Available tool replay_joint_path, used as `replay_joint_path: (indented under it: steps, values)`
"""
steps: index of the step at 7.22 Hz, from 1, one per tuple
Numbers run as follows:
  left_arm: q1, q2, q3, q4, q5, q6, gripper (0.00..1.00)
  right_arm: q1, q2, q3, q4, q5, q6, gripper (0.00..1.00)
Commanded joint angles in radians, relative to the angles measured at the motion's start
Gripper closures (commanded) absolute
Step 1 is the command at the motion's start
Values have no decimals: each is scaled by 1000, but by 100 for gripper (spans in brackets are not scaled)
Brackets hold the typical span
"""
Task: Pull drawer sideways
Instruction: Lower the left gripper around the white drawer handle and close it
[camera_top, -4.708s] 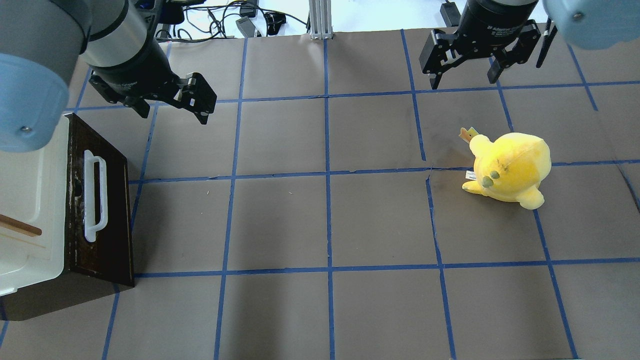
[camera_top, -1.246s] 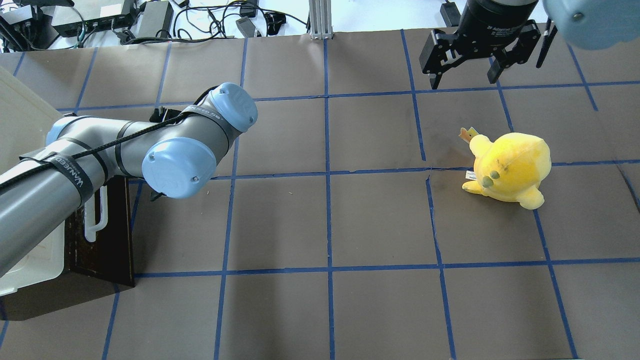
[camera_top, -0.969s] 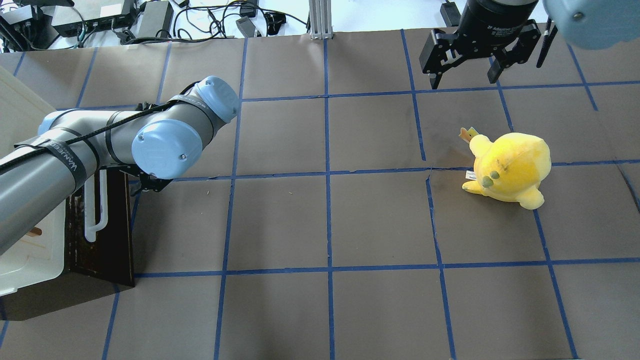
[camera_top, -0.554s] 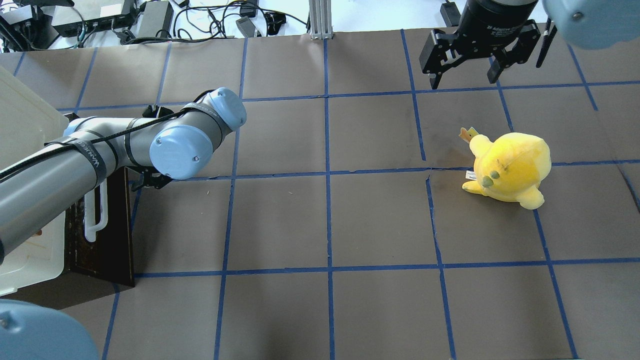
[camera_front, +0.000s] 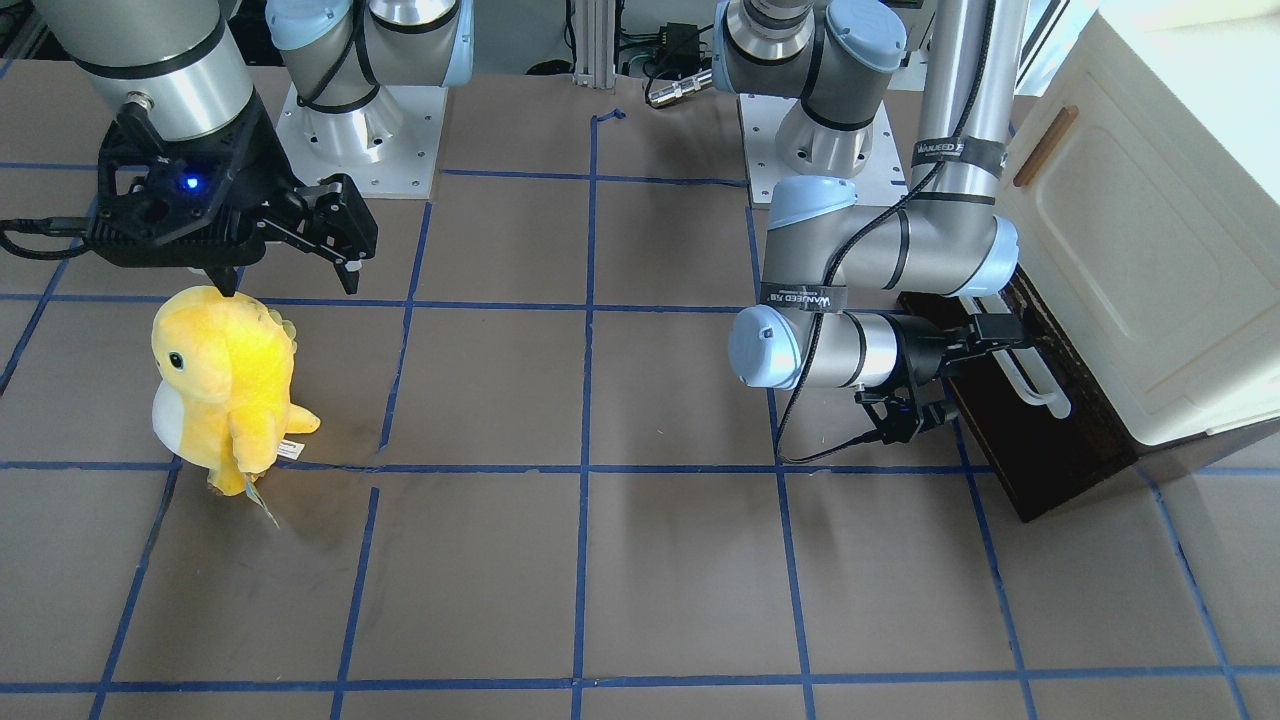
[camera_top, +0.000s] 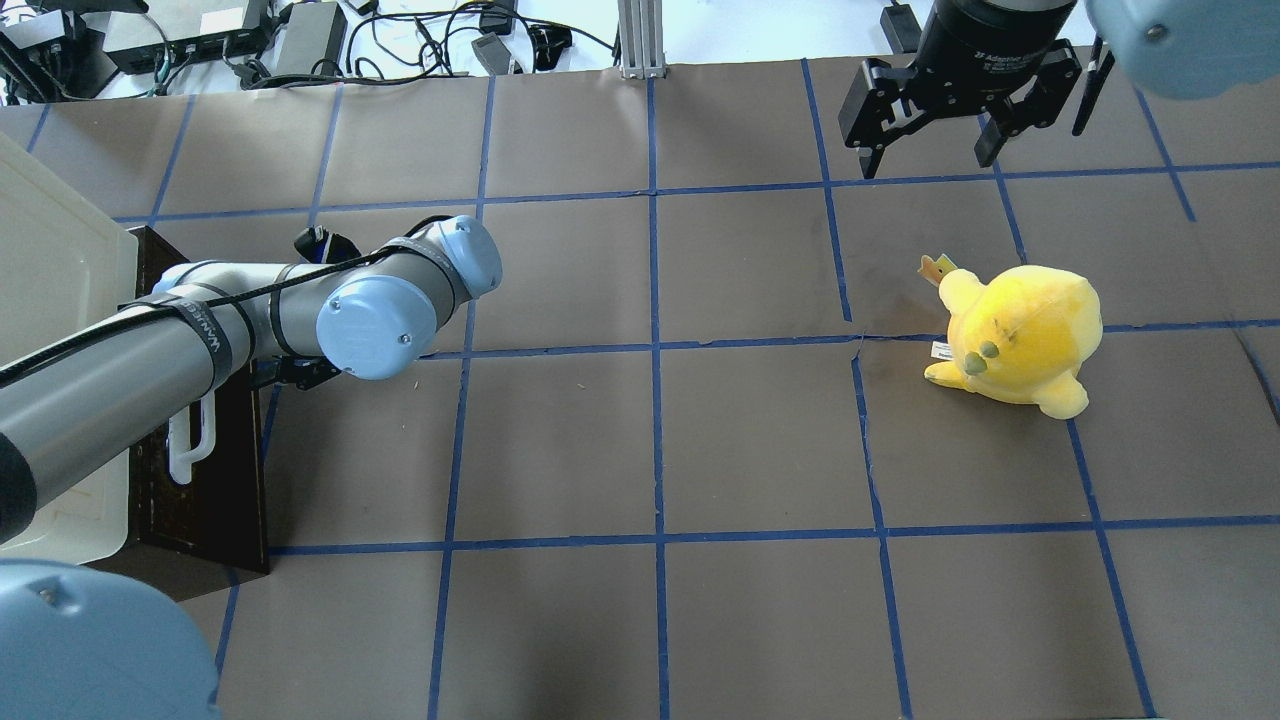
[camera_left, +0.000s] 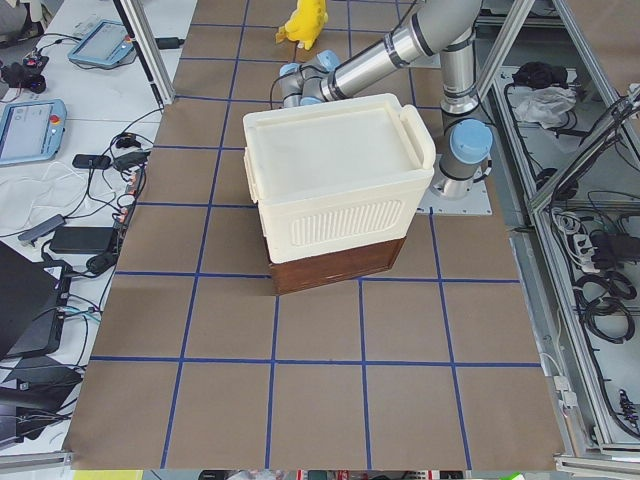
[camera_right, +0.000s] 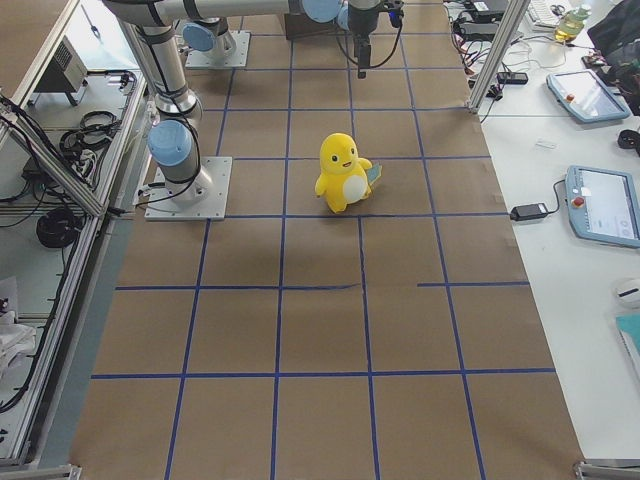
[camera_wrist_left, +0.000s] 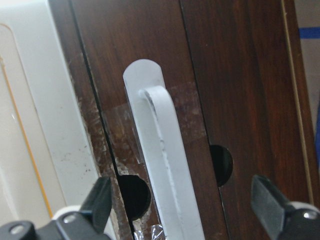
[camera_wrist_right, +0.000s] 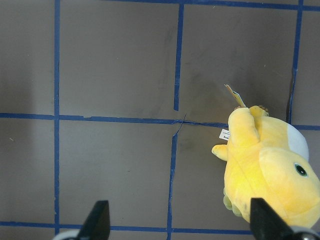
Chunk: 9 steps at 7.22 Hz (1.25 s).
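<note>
The dark brown drawer (camera_front: 1020, 455) sits at the base of a cream-white cabinet (camera_front: 1130, 250) and carries a long white bar handle (camera_front: 1040, 385). My left gripper (camera_front: 968, 372) is open right in front of the drawer. In the left wrist view its fingertips (camera_wrist_left: 97, 200) stand on either side of the handle (camera_wrist_left: 160, 150), not closed on it. In the overhead view the drawer (camera_top: 215, 480) and its handle (camera_top: 190, 440) are partly hidden by my left arm. My right gripper (camera_top: 925, 150) is open and empty, raised at the far right.
A yellow plush toy (camera_top: 1020, 335) stands on the brown, blue-taped table (camera_top: 650, 450) below my right gripper, also in the right wrist view (camera_wrist_right: 270, 165). The cabinet (camera_left: 330, 180) has a small wooden handle (camera_front: 1045, 145). Cables lie beyond the table's far edge.
My left arm has swung from the far side down to the drawer front, and its open gripper now straddles the white handle. The right arm and the plush have not moved.
</note>
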Motion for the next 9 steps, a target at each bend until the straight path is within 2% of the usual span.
replay_joint_path:
  steps: [1,5,7,9]
  values:
    - [1,-5,-15,-2,16,-7,6,0,0,0,0,0,1,0]
    - [9,-8,-23,-2,20,-5,10,0,0,0,0,0,1,0]
    - [12,-7,-23,-2,20,-5,18,0,0,0,0,0,1,0]
    - [15,-2,-28,-2,40,-16,22,0,0,0,0,0,1,0]
